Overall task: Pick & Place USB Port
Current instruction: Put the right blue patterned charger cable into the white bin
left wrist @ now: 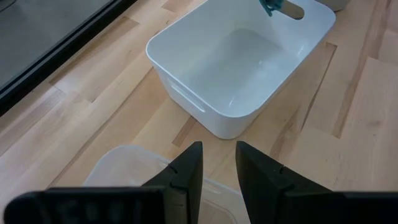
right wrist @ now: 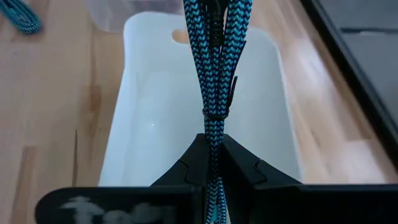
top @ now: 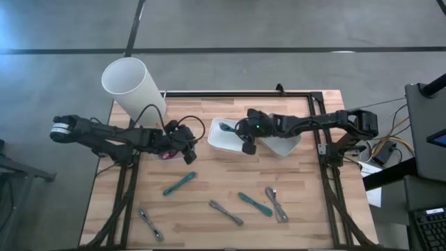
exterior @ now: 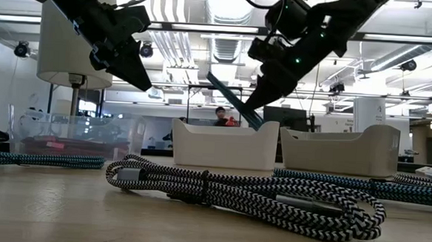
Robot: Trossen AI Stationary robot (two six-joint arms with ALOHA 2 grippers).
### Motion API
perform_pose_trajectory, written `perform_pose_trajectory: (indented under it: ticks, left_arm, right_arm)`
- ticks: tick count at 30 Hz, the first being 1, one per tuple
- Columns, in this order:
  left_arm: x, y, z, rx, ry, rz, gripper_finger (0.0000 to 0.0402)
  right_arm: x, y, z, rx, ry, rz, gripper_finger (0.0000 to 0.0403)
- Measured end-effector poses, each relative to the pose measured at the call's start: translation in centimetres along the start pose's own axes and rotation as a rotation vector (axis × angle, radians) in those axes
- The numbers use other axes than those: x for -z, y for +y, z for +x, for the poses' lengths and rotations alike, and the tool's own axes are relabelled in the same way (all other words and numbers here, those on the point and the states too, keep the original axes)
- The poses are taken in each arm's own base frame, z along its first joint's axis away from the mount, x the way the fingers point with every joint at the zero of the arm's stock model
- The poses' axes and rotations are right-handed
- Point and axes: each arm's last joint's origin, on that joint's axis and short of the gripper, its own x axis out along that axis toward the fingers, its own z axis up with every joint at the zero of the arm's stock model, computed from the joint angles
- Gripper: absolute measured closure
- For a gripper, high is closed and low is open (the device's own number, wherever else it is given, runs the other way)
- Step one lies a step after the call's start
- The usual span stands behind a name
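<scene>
A bundled teal braided cable [right wrist: 214,56] with a black tie is in my right gripper [right wrist: 211,146], which is shut on it over the left white bin [top: 217,139]. In the low view the bundle [exterior: 228,96] slants above that bin [exterior: 226,147]. My left gripper [left wrist: 219,167] stands open and holds nothing. It hangs over a clear plastic container [left wrist: 121,165], left of the bin [left wrist: 205,109]. Two more teal bundles [top: 180,183] [top: 255,203] lie on the table. My right gripper pinches the teal bundle [right wrist: 212,124] between its two fingers [right wrist: 186,165], just behind the black tie. The fingers slant down from the table's right side, and the bundle lies across their line. The bundle is lifted, tilted above the bin's hollow.
A second white bin [top: 287,145] sits under my right arm. Three grey-and-white cable bundles [top: 226,213] [top: 277,204] [top: 150,224] lie near the front edge. A tall white cylinder [top: 132,84] stands at the far left corner. A black frame [top: 315,104] borders the table.
</scene>
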Motion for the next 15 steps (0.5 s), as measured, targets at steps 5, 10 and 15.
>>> perform_pose_trajectory:
  ticks: [5, 10, 15]
  left_arm:
    - [0.0, 0.0, 0.0, -0.006, -0.002, 0.0, 0.0301]
    - [0.0, 0.0, 0.0, -0.008, -0.004, 0.0, 0.0301]
    - [0.0, 0.0, 0.0, -0.008, -0.004, 0.001, 0.0301]
  right_arm:
    - [1.4, 0.2, 0.3, -0.003, 0.027, 0.042, 0.038]
    - [2.5, 0.3, 0.6, -0.001, 0.01, 0.045, 0.038]
    - [2.5, 0.3, 0.6, 0.002, -0.022, 0.048, 0.0379]
